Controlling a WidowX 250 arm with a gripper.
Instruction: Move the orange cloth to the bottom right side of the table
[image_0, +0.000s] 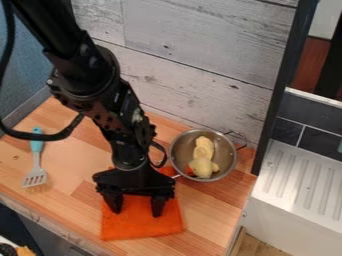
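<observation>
Beneath the widely parted, empty jaws (136, 213), the orange cloth (141, 227) lies partly hidden.

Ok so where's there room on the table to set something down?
Bare wood shows between spatula and cloth, and right of the cloth, below the pan. It's crowded around the end effector, cloth and pan.
</observation>
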